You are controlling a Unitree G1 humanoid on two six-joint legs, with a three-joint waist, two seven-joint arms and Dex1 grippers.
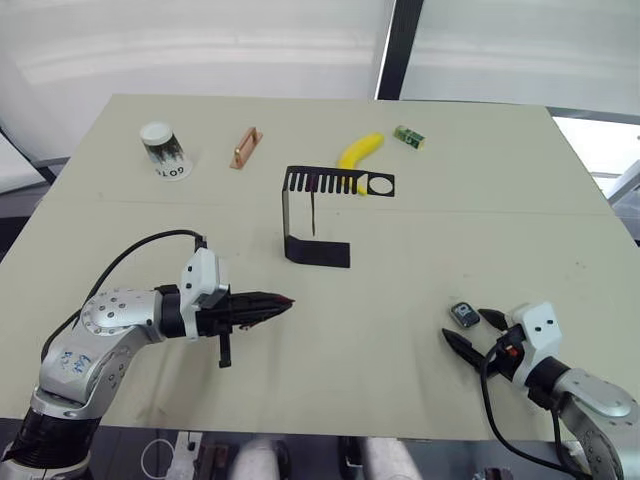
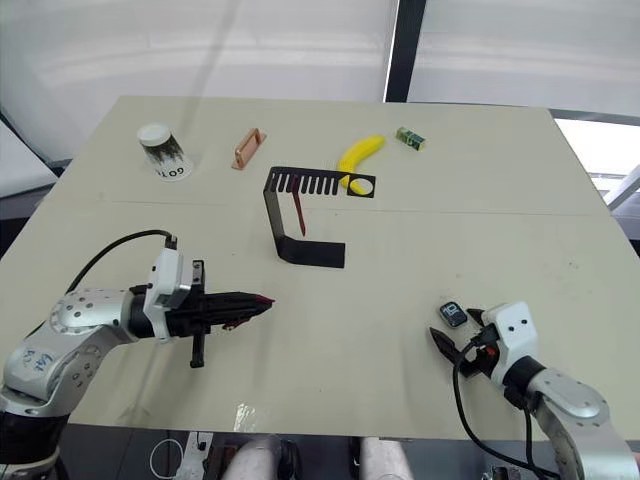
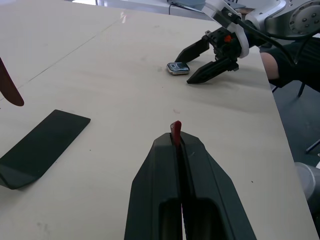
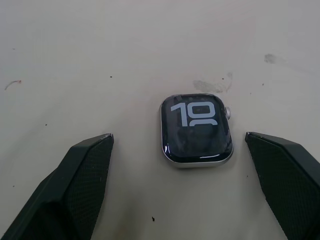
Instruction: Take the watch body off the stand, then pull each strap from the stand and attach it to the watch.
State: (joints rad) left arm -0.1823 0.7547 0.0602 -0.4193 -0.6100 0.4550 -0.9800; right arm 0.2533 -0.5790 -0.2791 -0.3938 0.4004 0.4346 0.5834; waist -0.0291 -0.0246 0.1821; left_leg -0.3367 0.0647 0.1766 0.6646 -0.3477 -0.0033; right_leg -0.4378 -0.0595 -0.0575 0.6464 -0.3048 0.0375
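Watch body lies flat on worktop, off the stand, between the fingers of the spread right claw. One strap is clamped in left claw; the other strap hangs on the stand at 12 o'clock. The case should be gripped by its edges, slot ends left exposed.

Head pair high above table; wrist views low, perhaps grazing.

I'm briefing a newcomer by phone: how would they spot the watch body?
Look at the table's near edge on the robot's right. The watch body lies flat there between the right gripper's open jaws, a small rounded square with a dark screen and silvery rim.
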